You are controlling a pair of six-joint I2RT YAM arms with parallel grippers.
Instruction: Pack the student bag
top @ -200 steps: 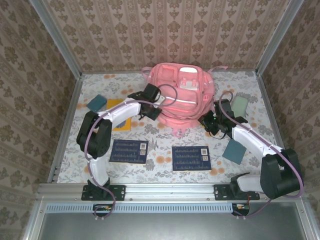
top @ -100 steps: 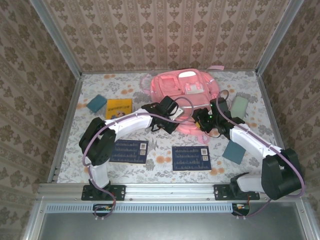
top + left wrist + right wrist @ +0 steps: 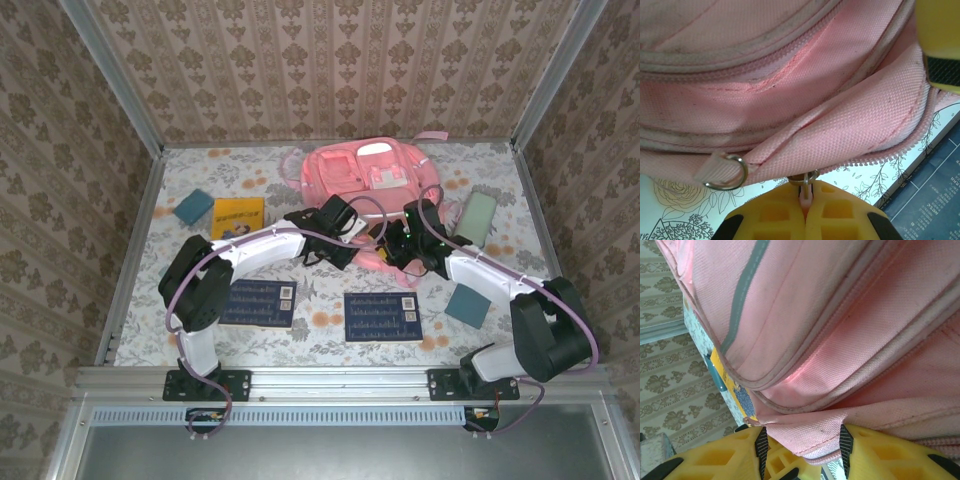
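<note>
Top external. A: left tool, where?
B: At the near edge of the student bag. The bag lies flat at the far middle of the desk. Jaws too small to read from up there.
A: Left wrist then?
B: Left tool fully closed. Its tips pinch the pink zip pull, which hangs off a small metal ring. Zip teeth are bare along the flap edge. D-ring on a pale loop just left of the pull.
A: Right tool?
B: Top view: right tool at the bag's near tip, just beside the left one. Right wrist: right tool partway closed, with a fold of pink bag fabric between the pads, not pinched. I log it as not gripped.
A: Anything in the bag?
B: Can't tell. I get outer fabric, seams and a grey stripe.
A: Loose items, left to right?
B: Teal block, then yellow book just beside it. Dark blue card and second dark blue card sit nearer the arm bases. Teal square and pale green pad are on the right. All on the desk, outside the bag.
A: View differences?
B: Left wrist gives pull and ring close up, plus a yellow finger of the other tool at top right. Right wrist catches the yellow book's edge past the bag. Top view gives the layout.
</note>
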